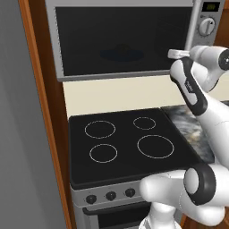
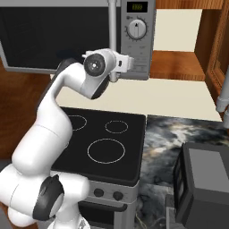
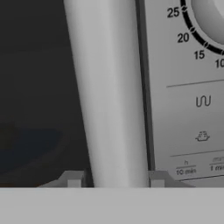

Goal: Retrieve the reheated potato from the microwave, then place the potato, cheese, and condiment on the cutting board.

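The two-finger gripper (image 3: 116, 178) of the white arm has its grey fingertips (image 3: 73, 178) clamped on either side of the thick vertical silver handle (image 3: 109, 94) of the large silver-grey microwave (image 1: 123, 38). The wide dark glass door (image 3: 39, 87) lies left of the fingers, closed; the round white timer knob (image 2: 136, 29) sits up and right. A dim shape behind the glass cannot be identified.

One microwave (image 1: 125, 38) is hanging over one stove (image 1: 127, 147) that is showing four ring burners (image 1: 155, 146) and five small knobs (image 1: 110, 195), with one black box (image 2: 203, 188) sitting nearby.
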Motion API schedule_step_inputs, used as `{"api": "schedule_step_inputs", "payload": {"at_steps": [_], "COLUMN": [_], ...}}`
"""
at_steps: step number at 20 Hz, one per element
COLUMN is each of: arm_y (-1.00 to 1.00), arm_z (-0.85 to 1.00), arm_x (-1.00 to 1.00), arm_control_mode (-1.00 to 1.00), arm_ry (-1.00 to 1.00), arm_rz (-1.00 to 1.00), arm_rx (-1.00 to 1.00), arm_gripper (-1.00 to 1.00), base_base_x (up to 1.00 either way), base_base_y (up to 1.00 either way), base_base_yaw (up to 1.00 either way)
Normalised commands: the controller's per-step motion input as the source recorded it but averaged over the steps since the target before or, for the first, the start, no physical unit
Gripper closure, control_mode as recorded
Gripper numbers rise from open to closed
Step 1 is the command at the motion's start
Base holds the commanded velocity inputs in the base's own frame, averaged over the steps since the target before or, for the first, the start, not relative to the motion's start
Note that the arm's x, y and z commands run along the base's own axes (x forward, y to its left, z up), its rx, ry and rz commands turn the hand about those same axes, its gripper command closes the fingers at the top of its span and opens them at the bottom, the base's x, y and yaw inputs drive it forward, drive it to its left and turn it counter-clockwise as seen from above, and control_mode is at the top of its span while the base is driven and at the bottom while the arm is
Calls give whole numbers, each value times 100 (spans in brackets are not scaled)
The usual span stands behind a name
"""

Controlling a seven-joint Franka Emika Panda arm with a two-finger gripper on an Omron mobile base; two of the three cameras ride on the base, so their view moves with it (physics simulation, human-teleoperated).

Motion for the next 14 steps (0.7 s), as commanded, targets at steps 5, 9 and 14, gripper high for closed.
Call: {"api": "schedule_step_inputs", "payload": {"at_steps": [5,9,14], "arm_y": [9,18,25], "arm_z": [18,42,39], "arm_x": [-46,-100,-100], "arm_control_mode": [-100,-100,-100], "arm_ry": [0,0,0], "arm_rz": [0,0,-1], "arm_rx": [2,2,0], "arm_gripper": [100,100,100], "base_base_x": [0,0,0], "base_base_y": [0,0,0], "base_base_yaw": [0,0,0]}}
